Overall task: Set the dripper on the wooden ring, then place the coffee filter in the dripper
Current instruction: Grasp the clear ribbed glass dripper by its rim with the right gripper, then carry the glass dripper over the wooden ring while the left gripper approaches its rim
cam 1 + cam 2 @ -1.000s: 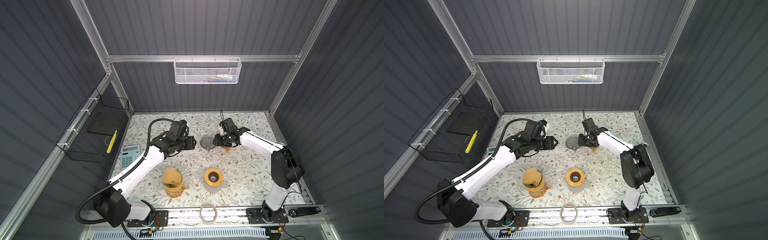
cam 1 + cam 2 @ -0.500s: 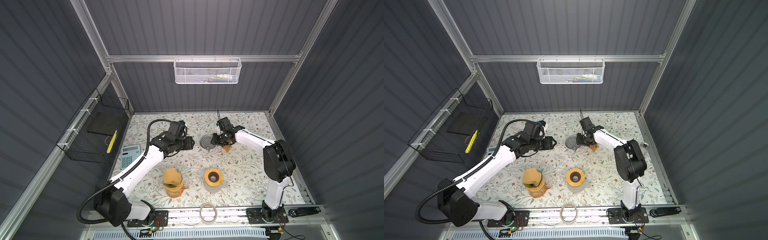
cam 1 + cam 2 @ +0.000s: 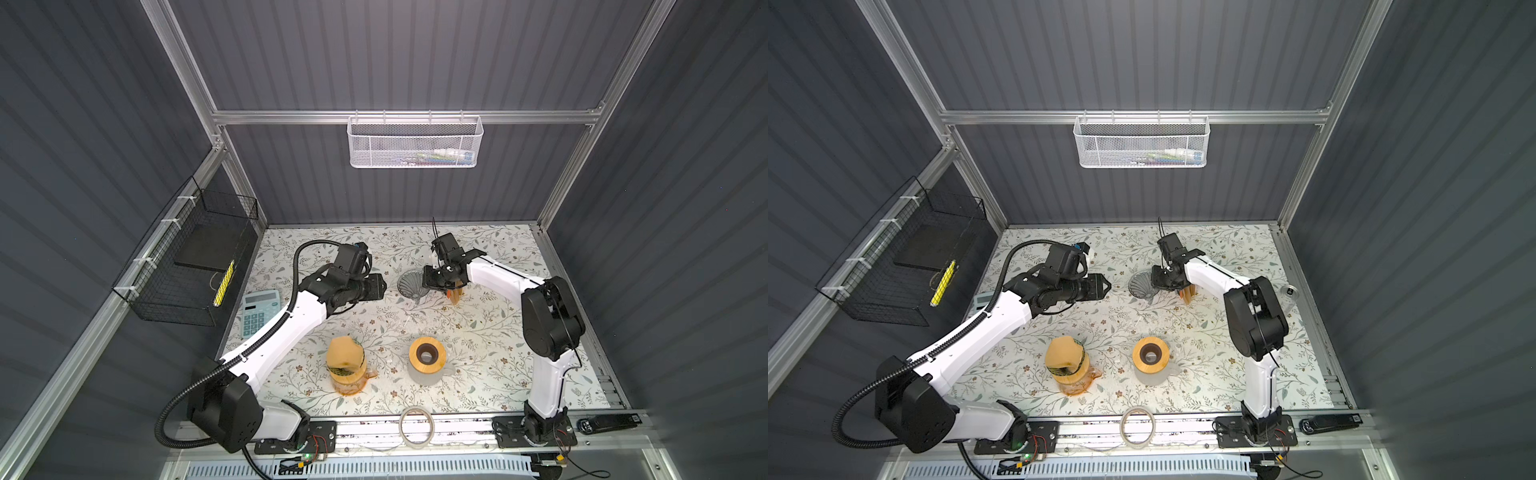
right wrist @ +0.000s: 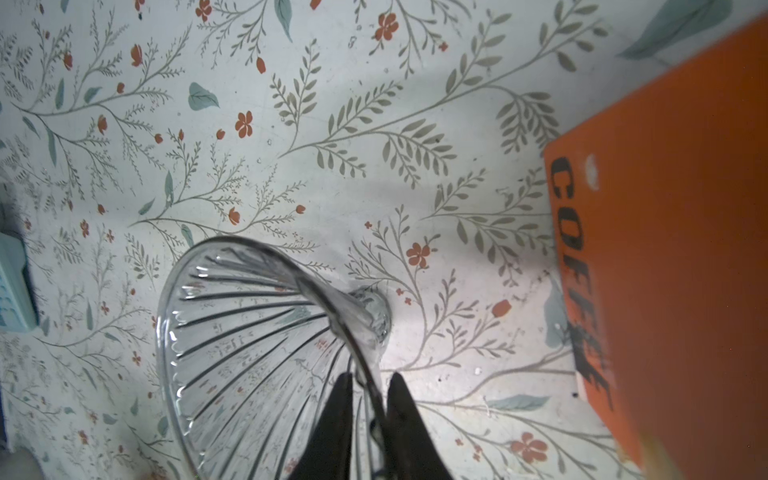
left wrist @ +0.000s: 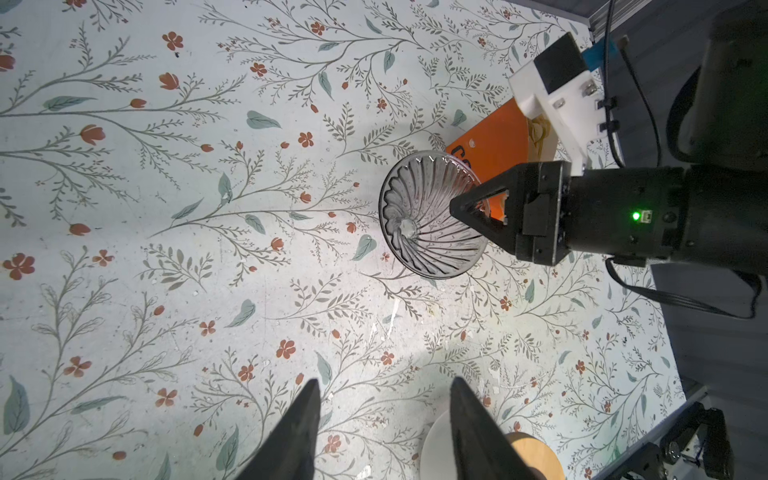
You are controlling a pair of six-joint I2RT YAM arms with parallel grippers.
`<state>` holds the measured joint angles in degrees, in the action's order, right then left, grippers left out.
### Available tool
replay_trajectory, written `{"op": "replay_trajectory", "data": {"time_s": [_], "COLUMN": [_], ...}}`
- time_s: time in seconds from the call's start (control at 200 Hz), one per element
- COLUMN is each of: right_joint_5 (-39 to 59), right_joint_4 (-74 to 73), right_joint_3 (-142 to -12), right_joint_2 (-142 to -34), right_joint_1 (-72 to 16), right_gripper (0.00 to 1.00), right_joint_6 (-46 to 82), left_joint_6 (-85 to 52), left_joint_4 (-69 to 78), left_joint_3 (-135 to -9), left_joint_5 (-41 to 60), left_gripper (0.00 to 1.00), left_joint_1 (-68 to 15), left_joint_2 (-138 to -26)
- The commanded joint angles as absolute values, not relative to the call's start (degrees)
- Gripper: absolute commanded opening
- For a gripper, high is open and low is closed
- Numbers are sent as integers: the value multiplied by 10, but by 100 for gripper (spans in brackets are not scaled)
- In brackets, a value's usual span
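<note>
- Both top views: the right tool (image 3: 424,279) has come in onto the dripper (image 3: 409,286) and narrowed on its rim. The left tool (image 3: 384,286) has barely shifted and is near the dripper but apart from it.
- Left wrist: the left tool (image 5: 384,399) is half wide with nothing between its fingers. The dripper sits at the back of the worktop (image 5: 166,249), just beside an orange box (image 5: 490,145).
- Right wrist: one finger (image 4: 338,415) is inside the glass wall and one outside, pinching it.

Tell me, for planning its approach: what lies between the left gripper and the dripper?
Between left gripper and dripper, only bare tabletop; the left wrist view shows it.
</note>
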<state>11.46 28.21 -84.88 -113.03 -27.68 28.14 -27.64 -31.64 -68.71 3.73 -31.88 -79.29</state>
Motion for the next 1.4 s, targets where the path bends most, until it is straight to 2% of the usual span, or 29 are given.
{"op": "replay_trajectory", "data": {"time_s": [0.0, 0.165, 0.69, 1.066, 1.396], "right_joint_5": [118, 132, 183, 208, 215], "right_joint_4": [296, 296, 321, 399, 490], "right_joint_3": [-865, -866, -824, -750, -701], "right_joint_2": [-1142, -1135, -990, -824, -719], "right_joint_1": [-274, -273, -278, -292, -337], "right_gripper": [12, 0, 0, 0, 0], "right_joint_6": [284, 290, 290, 268, 262], "left_joint_6": [-264, -265, -263, -262, -259], "left_joint_4": [-318, -321, -366, -398, -427], "left_joint_3": [-681, -678, -679, -680, -693], "left_joint_5": [45, 40, 16, -6, 26], "left_gripper": [51, 51, 49, 49, 49], "left_joint_1": [-315, -313, -313, -312, -313], "left_joint_2": [-780, -772, -737, -706, -709]}}
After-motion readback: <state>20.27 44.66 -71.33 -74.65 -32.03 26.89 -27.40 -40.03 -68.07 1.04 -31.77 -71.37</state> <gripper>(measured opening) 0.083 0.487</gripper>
